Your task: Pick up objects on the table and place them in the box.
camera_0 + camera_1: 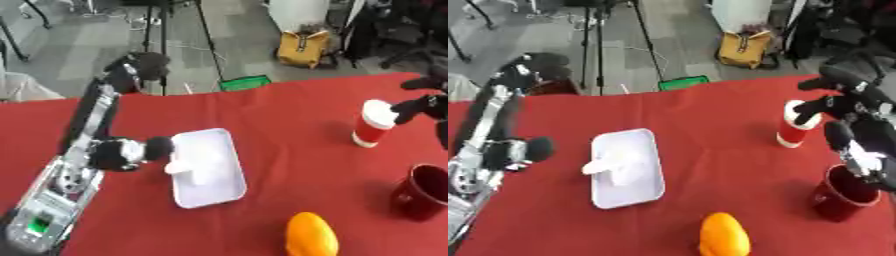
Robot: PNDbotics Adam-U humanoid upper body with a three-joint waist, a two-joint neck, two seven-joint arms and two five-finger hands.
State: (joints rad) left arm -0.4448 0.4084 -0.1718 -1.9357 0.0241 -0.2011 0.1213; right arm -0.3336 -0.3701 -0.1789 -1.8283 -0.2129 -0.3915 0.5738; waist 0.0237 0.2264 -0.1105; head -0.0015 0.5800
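A white rectangular box lies on the red table, with a white object inside near its left wall. A red cup with a white lid stands at the right. My right hand is at the cup's top: one dark finger hovers above the lid, the others spread above it. A dark red mug stands at the lower right and an orange rounded object at the front edge. My left hand shows as a black rounded end just left of the box, apart from the white object.
My left arm runs along the table's left side, from a silver segment at the lower left corner. Beyond the far edge are tripod legs, a yellow bag and a green item on the floor.
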